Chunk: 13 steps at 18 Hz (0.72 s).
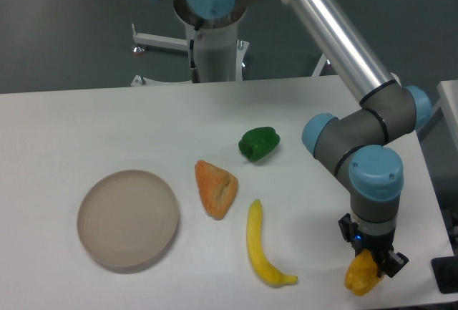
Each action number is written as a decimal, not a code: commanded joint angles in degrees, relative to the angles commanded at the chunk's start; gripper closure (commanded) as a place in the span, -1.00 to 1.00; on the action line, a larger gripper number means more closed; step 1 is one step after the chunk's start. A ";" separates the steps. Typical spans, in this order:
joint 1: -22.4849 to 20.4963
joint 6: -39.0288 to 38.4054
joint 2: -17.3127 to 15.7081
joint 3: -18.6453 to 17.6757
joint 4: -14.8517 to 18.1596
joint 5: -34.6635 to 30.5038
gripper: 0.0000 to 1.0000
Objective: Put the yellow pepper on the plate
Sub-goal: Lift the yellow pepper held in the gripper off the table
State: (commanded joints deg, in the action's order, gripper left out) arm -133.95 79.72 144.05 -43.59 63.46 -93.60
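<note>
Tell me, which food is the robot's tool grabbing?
The yellow pepper, under the tool at the table's right front. The green pepper, orange wedge and banana lie untouched.

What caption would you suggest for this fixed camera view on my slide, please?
UR5e gripper at the yellow pepper near the table's right edge, far from the empty plate at left.

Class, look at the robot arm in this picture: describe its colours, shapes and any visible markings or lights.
The arm has a shiny silver tube link joined by rounded dark grey joints, each capped with a light blue disc. A white column base stands behind the table. The gripper is small, black and blocky, with a tiny blue light on its side. No loose cables show along the arm.
</note>
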 joint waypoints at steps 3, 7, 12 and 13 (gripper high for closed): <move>0.00 -0.17 -0.17 0.00 0.09 0.00 0.29; 0.52 -0.97 -1.66 -1.05 0.44 -0.18 0.29; 1.05 -1.58 -8.77 -9.65 1.14 -0.26 0.29; 1.75 -2.45 -10.36 -11.50 1.93 -0.26 0.29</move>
State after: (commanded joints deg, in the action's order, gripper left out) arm -132.19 77.26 133.70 -55.09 65.38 -93.87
